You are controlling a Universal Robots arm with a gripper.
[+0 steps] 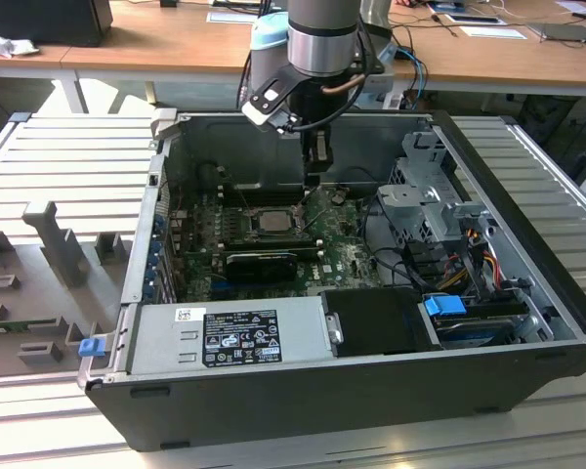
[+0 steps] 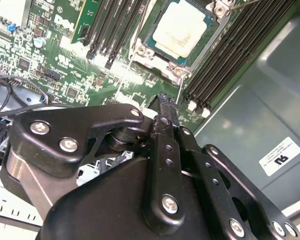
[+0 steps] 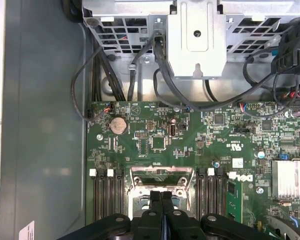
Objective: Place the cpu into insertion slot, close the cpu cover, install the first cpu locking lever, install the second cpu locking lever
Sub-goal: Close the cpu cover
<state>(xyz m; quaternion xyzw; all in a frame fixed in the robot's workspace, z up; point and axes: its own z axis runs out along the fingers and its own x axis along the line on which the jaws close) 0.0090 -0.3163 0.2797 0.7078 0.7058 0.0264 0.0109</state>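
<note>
The cpu (image 2: 182, 27) lies flat in its socket on the green motherboard, its pale grey top showing through the window of the cpu cover (image 2: 155, 59), which lies down around it. In the exterior view the cpu (image 1: 272, 221) sits mid-board, and my gripper (image 1: 315, 164) hangs just above and to the exterior view's right of it. In both wrist views the fingertips (image 2: 163, 100) are pressed together beside the socket's edge. A thin metal lever rod (image 2: 181, 90) runs next to the tips; I cannot tell whether they touch it. In the first wrist view my gripper (image 3: 161, 196) hides most of the socket frame (image 3: 162, 172).
Black memory slots (image 2: 225, 55) flank the socket on both sides. A long black card (image 1: 262, 260) lies just in front of the socket. The power supply (image 1: 230, 332), drive cage (image 1: 435, 195), loose cables (image 3: 190, 95) and case walls (image 1: 156, 205) enclose the board.
</note>
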